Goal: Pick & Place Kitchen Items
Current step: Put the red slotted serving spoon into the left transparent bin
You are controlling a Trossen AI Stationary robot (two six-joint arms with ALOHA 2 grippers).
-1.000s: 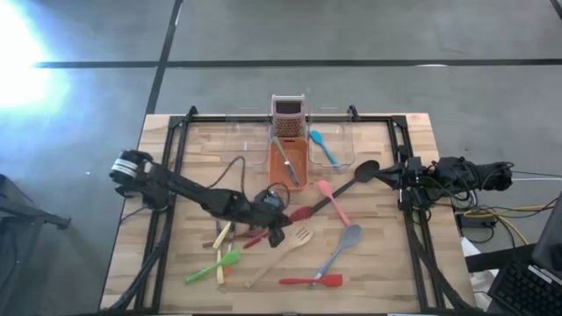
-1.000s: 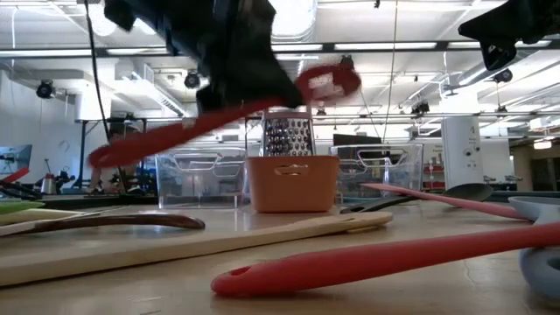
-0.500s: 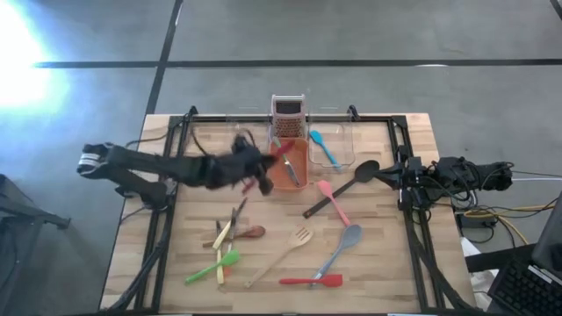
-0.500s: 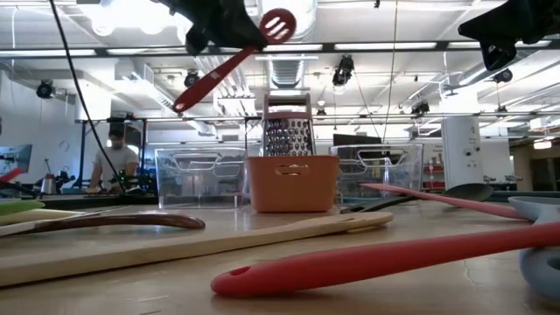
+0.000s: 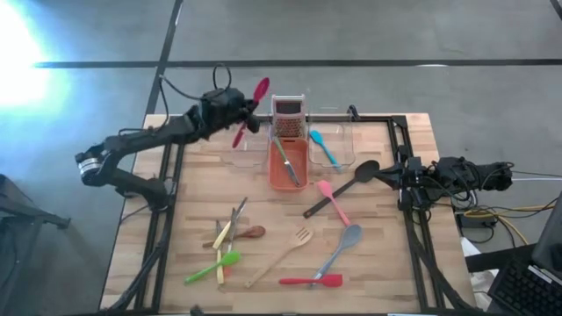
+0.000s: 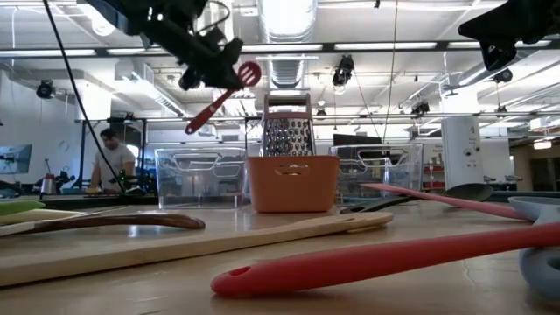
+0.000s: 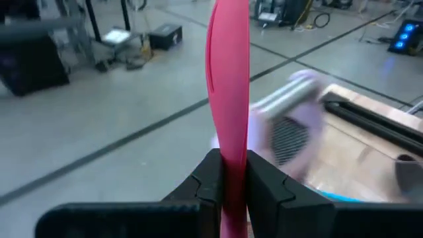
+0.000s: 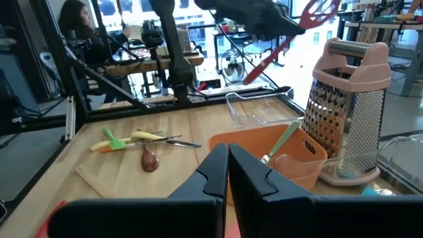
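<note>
My left gripper point(image 5: 239, 112) is up in the air by the table's far edge, over the left clear tub point(image 5: 247, 147), shut on a red slotted spatula point(image 6: 220, 98). The spatula's head point(image 5: 261, 89) points up and away. My right gripper point(image 8: 228, 166) waits shut and empty at the table's right side point(image 5: 402, 173). Other utensils lie flat on the wood: a black ladle point(image 5: 344, 185), a pink spatula point(image 5: 332, 201), a grey spoon point(image 5: 343, 245), a wooden fork point(image 5: 283, 255), a red spatula point(image 5: 313, 281), and green and yellow-handled ones point(image 5: 219, 254). My left gripper pinches the red spatula's handle point(image 7: 228, 173) between its two fingers, closer to the head than to the free end. The fingers lie across the handle. The spatula is lifted clear and tilted, head point(image 6: 249, 73) high and handle end point(image 6: 191, 128) lower.
An orange tub point(image 5: 288, 167) holding a green-handled knife stands at the far middle, with a metal grater point(image 5: 288, 114) behind it. A second clear tub point(image 5: 332, 146) to its right holds a blue spatula point(image 5: 322, 147). A black frame point(image 5: 171, 175) runs along the table's sides. A person point(image 6: 112, 162) is in the room beyond.
My left gripper has swung from the table's middle toward the far left and risen, staying shut on the red spatula. The spatula went with it, now higher and over the left clear tub, its head turned up and away.
</note>
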